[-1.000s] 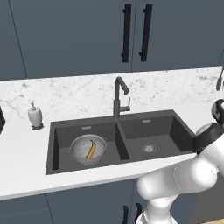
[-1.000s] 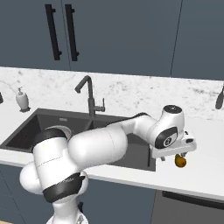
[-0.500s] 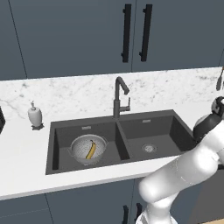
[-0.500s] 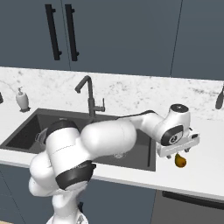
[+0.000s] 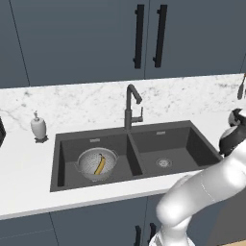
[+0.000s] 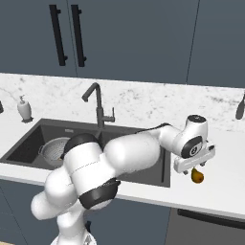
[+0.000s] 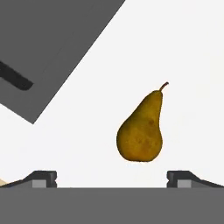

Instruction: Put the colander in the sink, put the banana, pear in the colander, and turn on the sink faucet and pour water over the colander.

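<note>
- While your end effector (image 7: 112,177) hangs above the bench with its two dark fingertips (image 7: 43,178) spread wide, nothing sits between them.
- You can see the golden-brown, teardrop-shaped pear (image 7: 141,130) lying on its side on the white bench (image 7: 192,65), just beyond the fingertips and closer to the one at the right of the hand view; it touches neither.
- From the right base view, the pear (image 6: 196,176) peeks out below the white hand, on the bench strip to the right of the sink and near the front edge.
- Look left for the dark charcoal rectangular double-basin sink (image 5: 192,139): its left basin holds the round silver-grey perforated metal colander (image 5: 96,163).
- Inside that colander lies the slim, curved yellow banana (image 5: 100,165).
- Behind the centre divider stands the tall dark-grey metal faucet (image 5: 130,105) with its angular spout; you see no water running from it.
- Farther left on the marble bench stands a white soap dispenser (image 5: 38,127), well apart from the pear.
- Behind the bench you have dark blue cabinet doors with black bar handles (image 5: 139,36).
</note>
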Robot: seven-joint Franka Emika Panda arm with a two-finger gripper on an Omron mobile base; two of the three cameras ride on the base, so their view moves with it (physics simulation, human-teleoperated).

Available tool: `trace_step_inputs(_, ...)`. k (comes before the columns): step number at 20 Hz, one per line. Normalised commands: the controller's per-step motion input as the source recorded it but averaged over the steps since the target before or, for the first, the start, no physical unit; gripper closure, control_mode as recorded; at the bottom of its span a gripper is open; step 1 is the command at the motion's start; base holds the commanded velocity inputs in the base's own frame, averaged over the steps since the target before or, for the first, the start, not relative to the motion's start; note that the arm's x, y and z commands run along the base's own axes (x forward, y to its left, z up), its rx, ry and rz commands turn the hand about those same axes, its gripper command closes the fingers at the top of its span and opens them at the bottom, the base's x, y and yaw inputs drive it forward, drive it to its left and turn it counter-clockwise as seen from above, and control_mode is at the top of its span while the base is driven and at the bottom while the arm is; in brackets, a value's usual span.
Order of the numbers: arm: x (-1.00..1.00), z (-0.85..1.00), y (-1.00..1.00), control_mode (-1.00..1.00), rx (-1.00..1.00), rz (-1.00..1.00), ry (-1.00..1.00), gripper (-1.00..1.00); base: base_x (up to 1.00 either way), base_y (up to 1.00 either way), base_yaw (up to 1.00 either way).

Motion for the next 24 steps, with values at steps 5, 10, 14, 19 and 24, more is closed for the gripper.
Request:
trace_step_inputs(5, 0.36, -0.32, -0.12, -1.0, 0.0, 0.09, 0.1, -1.0, 0.0, 0.0, 0.0)
trace_step_inputs(10, 0.22, -0.26, -0.16, -1.0, 0.0, 0.09, 0.08, -1.0, 0.0, 0.0, 0.0)
trace_step_inputs(14, 0.1, -0.25, -0.1, -1.0, 0.0, 0.1, 0.07, -1.0, 0.0, 0.0, 0.0)
trace_step_inputs(19, 0.0, -0.33, -0.12, -1.0, 0.03, 0.12, 0.1, -1.0, 0.0, 0.0, 0.0)
trace_step_inputs(24, -0.03, -0.4, -0.13, -1.0, 0.1, 0.16, 0.05, -1.0, 0.0, 0.0, 0.0)
